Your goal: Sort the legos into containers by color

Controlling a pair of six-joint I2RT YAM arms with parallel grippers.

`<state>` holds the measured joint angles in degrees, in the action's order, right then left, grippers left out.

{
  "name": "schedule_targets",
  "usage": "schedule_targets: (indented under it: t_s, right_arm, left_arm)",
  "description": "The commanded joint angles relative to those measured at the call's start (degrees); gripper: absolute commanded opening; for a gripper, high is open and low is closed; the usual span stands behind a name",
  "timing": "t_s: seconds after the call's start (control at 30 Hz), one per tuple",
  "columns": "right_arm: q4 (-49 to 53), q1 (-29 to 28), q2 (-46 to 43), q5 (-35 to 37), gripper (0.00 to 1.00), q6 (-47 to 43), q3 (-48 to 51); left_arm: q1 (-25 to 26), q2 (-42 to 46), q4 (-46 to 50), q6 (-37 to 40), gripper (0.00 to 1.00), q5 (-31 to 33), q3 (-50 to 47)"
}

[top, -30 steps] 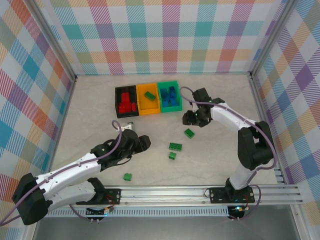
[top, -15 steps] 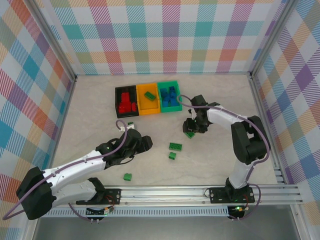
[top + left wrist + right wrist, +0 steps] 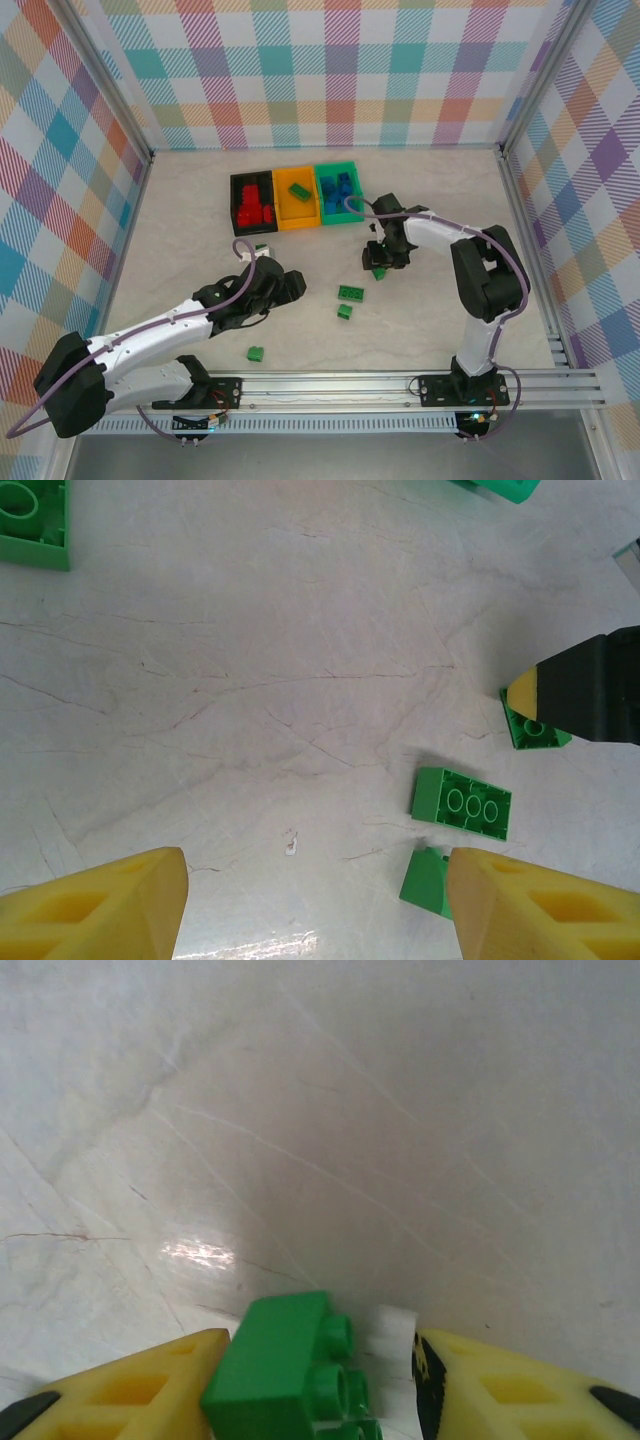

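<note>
Right tool (image 3: 379,258) is set low at the counter (image 3: 190,220), jaws part open astride a green lego (image 3: 285,1360). A gap is seen on one side, so nothing is clamped yet; this is judged a pre-grasp placement. Left tool (image 3: 315,905) is held wide apart and empty above the counter near loose green legos (image 3: 461,803), presumably to stay clear.

- Black bin (image 3: 234,205): red legos (image 3: 254,211).
- Orange bin (image 3: 296,212): one binned green lego (image 3: 299,190).
- Green bin (image 3: 340,218): blue legos (image 3: 340,190).

Green is thus taken as bound for the orange bin.
</note>
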<state>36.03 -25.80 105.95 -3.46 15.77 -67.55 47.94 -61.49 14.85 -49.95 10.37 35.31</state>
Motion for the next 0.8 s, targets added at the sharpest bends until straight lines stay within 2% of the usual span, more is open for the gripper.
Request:
schedule_targets:
  t_s: [0.0,0.1,0.23,0.53,0.77]
  right_arm:
    - [1.64,-0.87,0.70,-0.46,0.46,-0.31,-1.09]
    - [1.44,-0.92,0.07,-1.82,0.34,0.05,-0.72]
    - [1.60,-0.99,-0.60,-3.49,0.27,0.52,-0.95]
    - [1.42,-1.22,-0.72,-11.00,0.27,3.18,-7.67]
    - [2.98,-2.71,7.15,-16.02,0.29,5.05,-24.66]
  left_arm:
    - [0.55,0.05,-0.15,-0.13,0.69,0.24,1.35]
    - [0.56,-0.02,-0.24,-0.10,0.69,0.09,1.34]
    - [0.55,0.06,0.34,-0.05,0.69,0.66,1.34]
    - [0.56,-0.90,4.13,-1.80,0.69,2.07,1.02]
    - [0.54,-0.69,5.07,-3.90,0.69,2.01,0.11]
